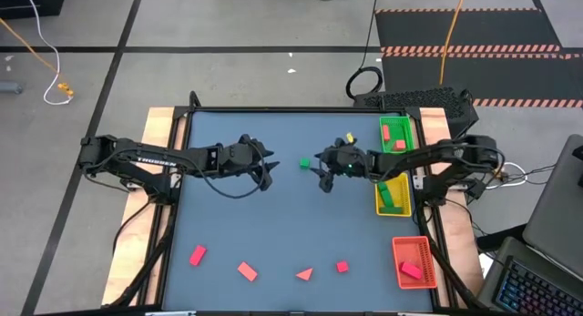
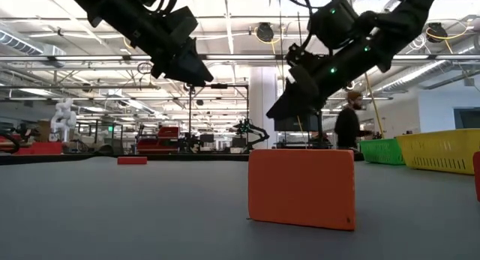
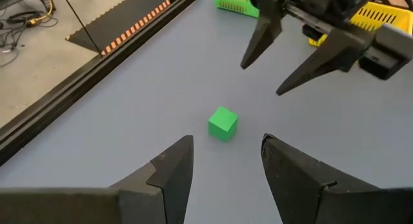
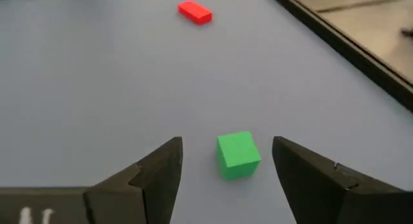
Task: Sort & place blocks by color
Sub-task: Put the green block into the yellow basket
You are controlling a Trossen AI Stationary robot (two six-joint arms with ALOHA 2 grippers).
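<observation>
A small green cube [image 1: 304, 163] rests on the dark mat mid-table, between the two grippers. My right gripper [image 1: 323, 173] hovers open just right of it; in the right wrist view the cube [image 4: 237, 155] shows between and beyond the open fingers [image 4: 226, 141]. My left gripper [image 1: 267, 167] hangs open to the cube's left, with the cube [image 3: 222, 123] ahead of its fingers [image 3: 226, 138]. The low view shows both grippers [image 2: 187, 65] [image 2: 289, 103] raised off the table. Several red blocks [image 1: 247, 271] lie along the near edge.
At the table's right edge stand a green tray [image 1: 394, 134] holding two red blocks, a yellow tray [image 1: 393, 205] holding two green blocks, and a red tray [image 1: 412, 261] holding a red block. A red-orange block [image 2: 301, 187] stands close to the low camera. A person stands in the room beyond.
</observation>
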